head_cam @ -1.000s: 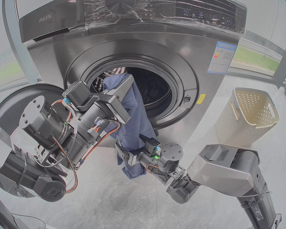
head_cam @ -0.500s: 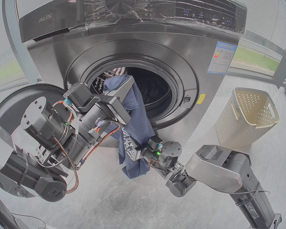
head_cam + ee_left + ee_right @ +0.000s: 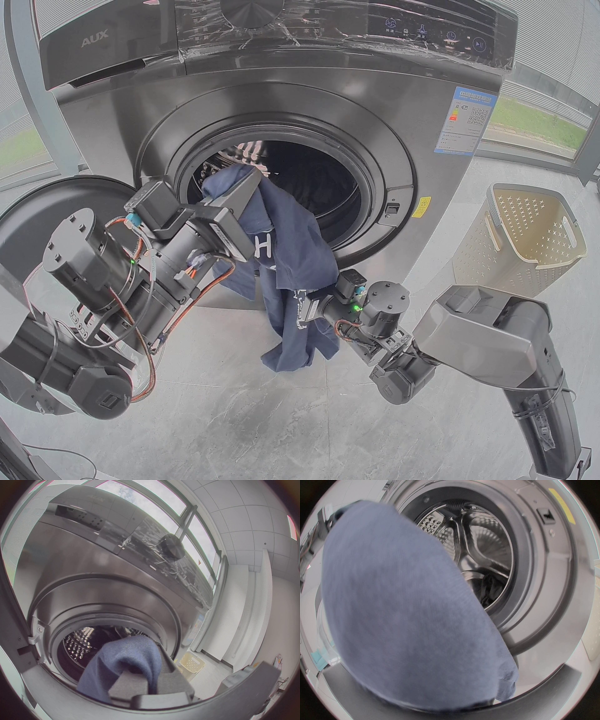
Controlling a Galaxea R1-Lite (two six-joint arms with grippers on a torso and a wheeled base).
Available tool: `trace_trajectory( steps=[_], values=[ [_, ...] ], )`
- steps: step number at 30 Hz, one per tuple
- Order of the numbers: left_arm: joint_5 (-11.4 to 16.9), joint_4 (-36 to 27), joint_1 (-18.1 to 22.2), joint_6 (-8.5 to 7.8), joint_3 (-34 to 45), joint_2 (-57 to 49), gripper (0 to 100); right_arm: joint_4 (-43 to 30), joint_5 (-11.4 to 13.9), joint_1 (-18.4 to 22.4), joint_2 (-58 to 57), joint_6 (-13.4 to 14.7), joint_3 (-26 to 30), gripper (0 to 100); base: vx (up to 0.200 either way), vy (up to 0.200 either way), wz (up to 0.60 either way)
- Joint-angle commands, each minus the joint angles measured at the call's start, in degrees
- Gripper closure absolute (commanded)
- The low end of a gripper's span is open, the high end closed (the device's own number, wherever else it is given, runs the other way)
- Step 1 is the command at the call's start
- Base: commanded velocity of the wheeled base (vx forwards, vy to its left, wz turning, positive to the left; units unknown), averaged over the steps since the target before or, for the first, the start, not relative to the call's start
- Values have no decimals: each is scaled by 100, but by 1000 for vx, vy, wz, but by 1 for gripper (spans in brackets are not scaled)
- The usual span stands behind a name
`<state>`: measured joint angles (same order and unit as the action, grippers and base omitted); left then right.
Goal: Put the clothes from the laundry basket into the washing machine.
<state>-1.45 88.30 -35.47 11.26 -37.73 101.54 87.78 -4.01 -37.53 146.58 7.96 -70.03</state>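
The navy garment [image 3: 287, 250] hangs in the middle of the frame, draped from the lower left lip of the drum opening [image 3: 312, 181] down the front of the washing machine [image 3: 400, 125]. Its hem dangles just above the floor [image 3: 250, 425], and none of it is properly inside the drum. Its upper end is pinched in the left gripper [image 3: 245, 182], whose fingers are closed on the cloth at the mouth of the opening, left of centre. Lower down, right of centre, the right gripper [image 3: 309, 306] is buried in the middle folds. Cloth bunches over it, and we cannot tell whether it grips the fabric or merely props it up.

We judge the step in hand to be the unloading itself: the garment is out of the drum and held at the door, but not yet in the basket. Deep in the drum, in the right wrist view, lies a dark heap of clothes [image 3: 487, 589].

Next, we think the left gripper lets go of the held top. The garment then needs carrying clear of the door and over to the basket.

The door [image 3: 37, 206] stands swung open at the left edge. The laundry basket [image 3: 531, 244] stands on the floor at the right, well apart from the opening.
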Motion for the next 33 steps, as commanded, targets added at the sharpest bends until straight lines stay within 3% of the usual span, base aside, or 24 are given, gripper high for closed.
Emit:
trace_trajectory(
  steps=[1,4,12,19,24,25,30,33],
  values=[
    [66,-5,515,-1,477,77,100,72,41,141,-1035,56,965,100,0,0,0],
    [66,-5,665,-1,793,297,100,72,50,141,-1360,65,1229,100,0,0,0],
    [66,12,691,-45,1312,806,100,63,41,-79,-1764,83,1299,100,0,0,0],
    [119,21,190,-54,1637,1193,100,72,23,-316,-1896,180,1168,100,0,0,0],
    [110,21,111,-54,1628,1343,100,72,23,-316,-1958,180,1168,100,0,0,0],
    [119,21,111,-54,1628,1343,0,72,23,-316,-1967,180,1176,100,0,0,0],
    [136,21,67,-45,1910,1404,0,72,23,-281,-2046,180,1159,100,0,0,0],
    [215,21,-47,-133,2279,1527,0,72,14,-263,-2107,180,1150,100,0,0,0]
  ],
)
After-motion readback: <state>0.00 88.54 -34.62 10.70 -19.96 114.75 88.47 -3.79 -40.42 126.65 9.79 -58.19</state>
